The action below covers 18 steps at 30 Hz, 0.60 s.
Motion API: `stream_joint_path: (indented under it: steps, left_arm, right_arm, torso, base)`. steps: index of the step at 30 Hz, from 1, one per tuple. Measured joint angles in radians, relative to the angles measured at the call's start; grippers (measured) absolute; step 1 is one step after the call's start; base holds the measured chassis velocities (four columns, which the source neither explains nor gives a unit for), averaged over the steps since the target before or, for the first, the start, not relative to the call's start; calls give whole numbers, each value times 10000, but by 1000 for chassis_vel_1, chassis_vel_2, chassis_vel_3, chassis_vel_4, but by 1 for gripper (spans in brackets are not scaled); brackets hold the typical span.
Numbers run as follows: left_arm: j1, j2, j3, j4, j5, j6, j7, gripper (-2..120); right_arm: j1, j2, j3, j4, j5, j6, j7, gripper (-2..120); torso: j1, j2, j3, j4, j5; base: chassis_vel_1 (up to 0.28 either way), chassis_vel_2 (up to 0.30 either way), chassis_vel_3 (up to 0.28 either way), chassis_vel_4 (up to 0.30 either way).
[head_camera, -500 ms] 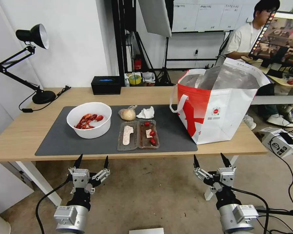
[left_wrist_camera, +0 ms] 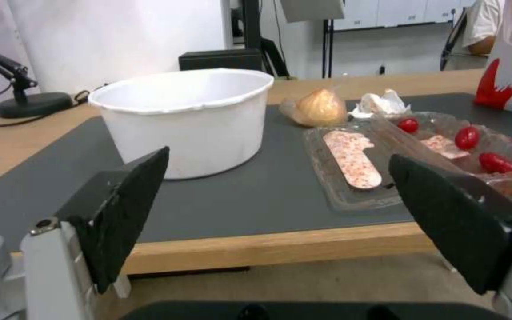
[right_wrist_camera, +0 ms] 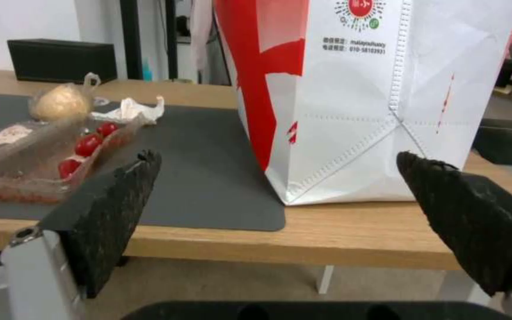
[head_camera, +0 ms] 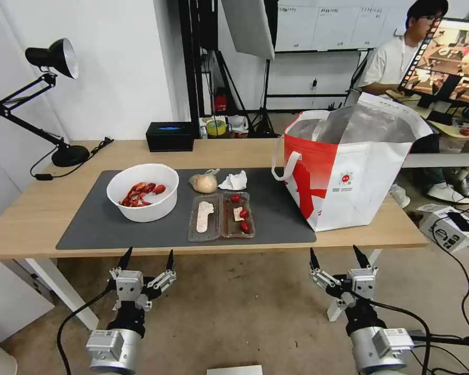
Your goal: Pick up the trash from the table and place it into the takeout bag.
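On the table's [head_camera: 31,219] dark mat [head_camera: 88,224] stands a white bowl [head_camera: 143,192] [left_wrist_camera: 188,113] holding red shellfish scraps. To its right lie a clear two-part tray [head_camera: 221,216] [left_wrist_camera: 386,155] [right_wrist_camera: 37,153] with red bits, a bagged beige lump [head_camera: 205,182] [left_wrist_camera: 318,106] [right_wrist_camera: 60,102] and a crumpled tissue [head_camera: 234,180] [left_wrist_camera: 382,102] [right_wrist_camera: 129,110]. The red-and-white takeout bag [head_camera: 349,172] [right_wrist_camera: 351,93] stands open at the mat's right end. My left gripper [head_camera: 146,257] [left_wrist_camera: 277,178] and right gripper [head_camera: 337,256] [right_wrist_camera: 280,178] are open in front of the table's front edge, holding nothing.
A black box with a blue mark [head_camera: 170,135] sits at the table's back edge. A black desk lamp [head_camera: 47,99] stands on the back left corner. Cables and a small white device [head_camera: 448,224] lie on the floor at the right.
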<state>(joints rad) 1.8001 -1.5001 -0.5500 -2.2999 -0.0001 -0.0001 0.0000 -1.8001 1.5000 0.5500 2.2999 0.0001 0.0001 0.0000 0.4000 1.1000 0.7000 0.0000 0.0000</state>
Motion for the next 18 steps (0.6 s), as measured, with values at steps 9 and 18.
stream_joint_path:
  steps: [9,18]
  left_arm:
    - [10,-56,-1,-18,-127,-85,-2,100]
    - [236,-844,5,-564,-1837,-1539,-25,100]
  right_arm:
    - [24,-91,-3,1,56,-37,18,100]
    - [563,-1715,-87,87,1177,-1064,519,100]
  torso:
    - [0,0,0,0,-1]
    - [0,0,0,-1,4]
  base:
    - [0,0,0,0]
    - [0,0,0,0]
